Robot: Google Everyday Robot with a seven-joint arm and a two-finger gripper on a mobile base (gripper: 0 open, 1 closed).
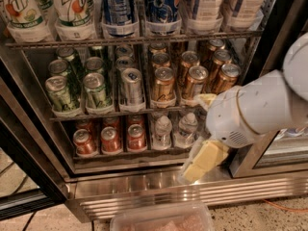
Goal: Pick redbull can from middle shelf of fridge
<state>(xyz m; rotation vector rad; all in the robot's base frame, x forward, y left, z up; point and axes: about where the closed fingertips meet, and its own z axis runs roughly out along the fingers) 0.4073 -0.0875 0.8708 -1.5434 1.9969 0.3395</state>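
Note:
The redbull can (131,85), slim and silver with blue markings, stands at the front of its row on the middle shelf (96,113) of the fridge (159,191). Green cans (79,88) are to its left and gold cans (192,78) to its right. More slim silver cans stand behind it. My gripper (204,160), cream-yellow, hangs from the white arm (255,109) in front of the fridge's lower right. It is below and to the right of the redbull can, at the level of the bottom shelf, and holds nothing that I can see.
Large 7up and blue bottles (115,8) fill the top rack. Red cans (110,139) and small water bottles (163,131) are on the bottom rack. The black door frame (29,172) runs at the left. A clear plastic tub (161,219) lies on the floor in front.

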